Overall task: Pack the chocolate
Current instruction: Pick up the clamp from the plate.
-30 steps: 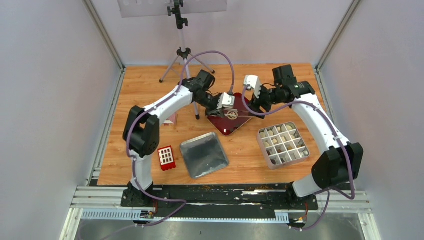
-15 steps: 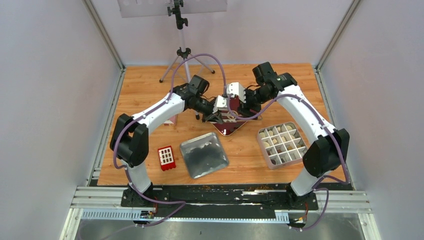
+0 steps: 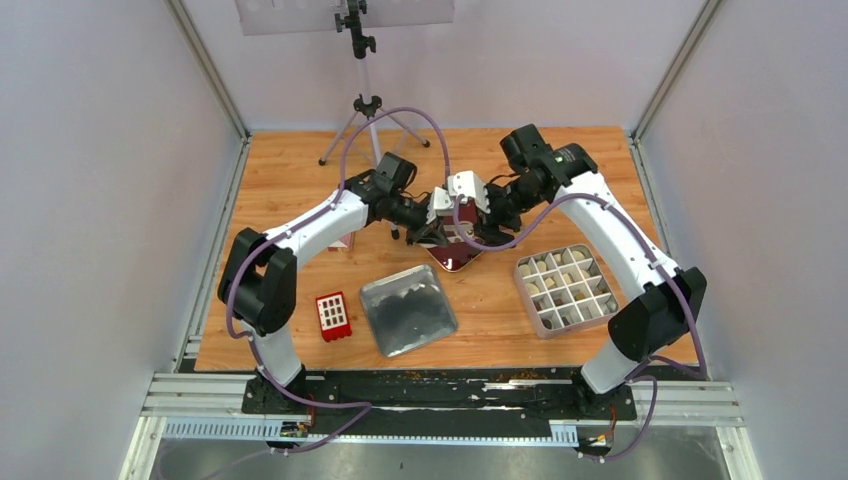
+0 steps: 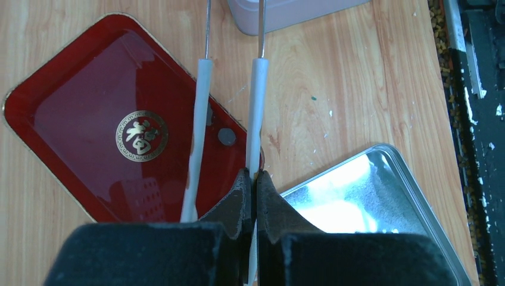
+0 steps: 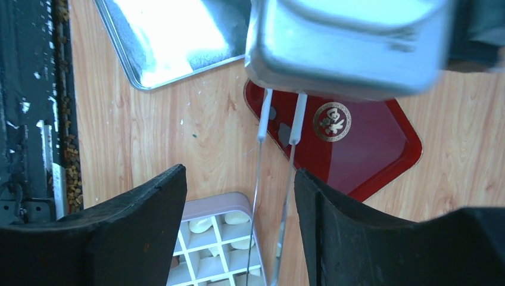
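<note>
The chocolate (image 3: 560, 283) lies as cream and brown pieces in the cells of a pale grid box (image 3: 528, 270); cream pieces (image 5: 202, 225) show again in the right wrist view. Two small dark round pieces sit on the red tray (image 4: 89, 119). My left gripper (image 4: 255, 174) is shut on one arm of white-sleeved metal tongs (image 4: 257, 101), which point over the tray's edge toward the grid box (image 4: 286, 12). My right gripper (image 5: 239, 173) is open, its fingers on either side of the tongs' thin metal tips (image 5: 284, 196). Over the red tray (image 3: 455, 260), both grippers meet.
A shallow silver tin (image 3: 408, 310) lies in front of the red tray, with a small red block with white squares (image 3: 333, 315) to its left. A tripod (image 3: 365, 110) stands at the back. The left wrist's camera housing (image 5: 345, 47) hangs close to my right fingers.
The right arm swung left to the left gripper, and its open fingers now flank the tongs' tips. The left gripper drew slightly toward me with the tongs.
</note>
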Robot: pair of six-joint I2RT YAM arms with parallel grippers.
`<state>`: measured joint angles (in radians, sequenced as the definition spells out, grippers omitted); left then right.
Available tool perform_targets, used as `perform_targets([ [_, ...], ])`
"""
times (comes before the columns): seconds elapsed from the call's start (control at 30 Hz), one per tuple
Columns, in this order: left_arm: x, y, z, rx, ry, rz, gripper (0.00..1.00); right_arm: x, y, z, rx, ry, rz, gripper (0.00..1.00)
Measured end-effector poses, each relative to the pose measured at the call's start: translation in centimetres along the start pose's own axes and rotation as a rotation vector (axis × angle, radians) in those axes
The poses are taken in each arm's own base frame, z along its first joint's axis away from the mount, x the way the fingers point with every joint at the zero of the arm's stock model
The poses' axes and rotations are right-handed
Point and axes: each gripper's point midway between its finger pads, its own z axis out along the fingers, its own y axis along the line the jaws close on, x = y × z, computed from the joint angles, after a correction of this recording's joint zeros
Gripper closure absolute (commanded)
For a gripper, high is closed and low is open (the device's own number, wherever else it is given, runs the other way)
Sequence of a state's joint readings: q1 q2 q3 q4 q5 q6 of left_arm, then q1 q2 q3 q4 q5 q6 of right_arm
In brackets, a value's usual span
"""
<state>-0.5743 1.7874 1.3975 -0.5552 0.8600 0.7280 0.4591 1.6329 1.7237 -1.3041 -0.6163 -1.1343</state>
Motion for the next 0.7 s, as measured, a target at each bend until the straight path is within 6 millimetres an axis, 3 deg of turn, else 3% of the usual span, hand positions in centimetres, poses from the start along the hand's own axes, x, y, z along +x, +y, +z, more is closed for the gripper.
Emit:
perform_targets([
  [0.2,-1.7,-0.2,-0.8,-0.016,-0.039,0.006,1.00,1.4,-1.4,1.4,0.062,0.094,-0.017,0.35],
  [0.37,-2.1,-0.3,-1.1,-0.021,-0.048,-0.005,1.00,1.1,-3.2,1.7,0.112,0.095,-0.030,0.37],
  [0.53,-2.1,0.1,-1.1,-0.036,-0.060,-0.033,1.00,1.2,-3.3,1.7,0.113,0.101,-0.045,0.44],
  [0.7,-1.8,1.0,-1.4,-0.065,-0.101,-0.107,1.00,1.5,-2.2,1.7,0.065,0.109,-0.048,0.44],
])
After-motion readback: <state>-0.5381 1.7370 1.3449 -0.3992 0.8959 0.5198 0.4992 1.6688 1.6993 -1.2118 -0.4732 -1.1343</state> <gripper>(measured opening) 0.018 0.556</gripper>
